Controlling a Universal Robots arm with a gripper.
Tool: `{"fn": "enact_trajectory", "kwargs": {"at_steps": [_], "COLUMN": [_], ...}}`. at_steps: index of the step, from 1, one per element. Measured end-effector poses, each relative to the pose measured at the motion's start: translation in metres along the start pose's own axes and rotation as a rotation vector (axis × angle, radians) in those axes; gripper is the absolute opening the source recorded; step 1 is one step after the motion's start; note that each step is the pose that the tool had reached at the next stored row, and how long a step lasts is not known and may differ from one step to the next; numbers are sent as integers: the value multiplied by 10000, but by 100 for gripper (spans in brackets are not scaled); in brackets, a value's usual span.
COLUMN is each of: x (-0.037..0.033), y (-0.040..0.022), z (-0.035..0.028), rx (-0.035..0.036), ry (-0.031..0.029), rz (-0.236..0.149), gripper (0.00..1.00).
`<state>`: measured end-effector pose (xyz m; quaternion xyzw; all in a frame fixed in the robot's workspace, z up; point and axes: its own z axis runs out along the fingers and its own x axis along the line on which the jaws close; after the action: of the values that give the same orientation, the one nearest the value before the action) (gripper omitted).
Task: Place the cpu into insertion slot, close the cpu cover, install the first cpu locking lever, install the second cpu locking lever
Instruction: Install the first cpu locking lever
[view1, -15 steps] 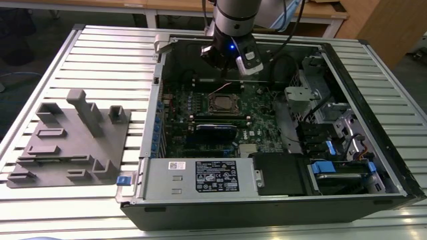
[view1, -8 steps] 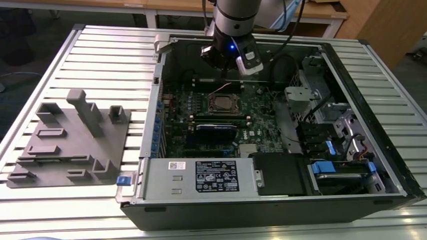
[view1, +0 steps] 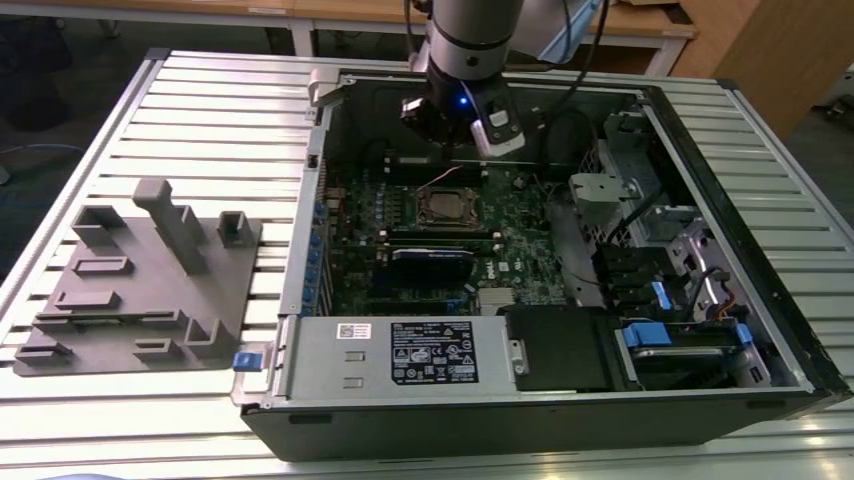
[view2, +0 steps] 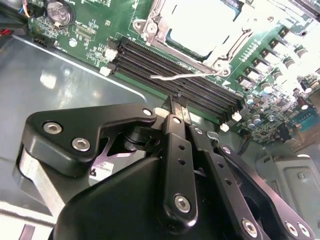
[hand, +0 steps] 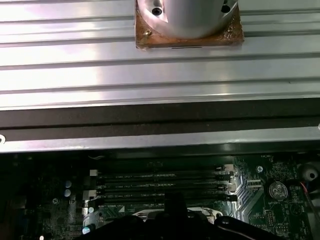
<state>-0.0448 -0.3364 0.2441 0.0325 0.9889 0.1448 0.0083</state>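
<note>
The cpu (view2: 200, 30) lies silvery and flat in the insertion slot (view1: 447, 207) on the green motherboard. The silver cpu cover (view2: 218, 61) frames the chip and lies down around it. A thin silver locking lever (view2: 186, 75) runs along the socket's edge beside the memory slots. My gripper (view2: 178, 106) hovers above the black memory slots a little away from the socket, its two narrow fingers pressed together with nothing between them. In the exterior view my gripper (view1: 451, 150) hangs inside the open case just beyond the socket.
The open computer case wall (view1: 314, 200) surrounds the board. Long black memory slots (view2: 170, 67) lie between gripper and socket. A labelled power supply box (view1: 400, 350) sits at the near side and a drive cage (view1: 654, 230) at the exterior view's right. A grey fixture block (view1: 147, 280) stands on the slatted table.
</note>
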Motion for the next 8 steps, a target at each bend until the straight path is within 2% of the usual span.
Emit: {"fn": "enact_trajectory", "kwargs": {"at_steps": [4,8], "x": [0,0], "y": [-22,-34], "z": [64,100], "rx": [20,52], "ry": [-2,-3], "rz": [-1,-2], "gripper": [11,11]}}
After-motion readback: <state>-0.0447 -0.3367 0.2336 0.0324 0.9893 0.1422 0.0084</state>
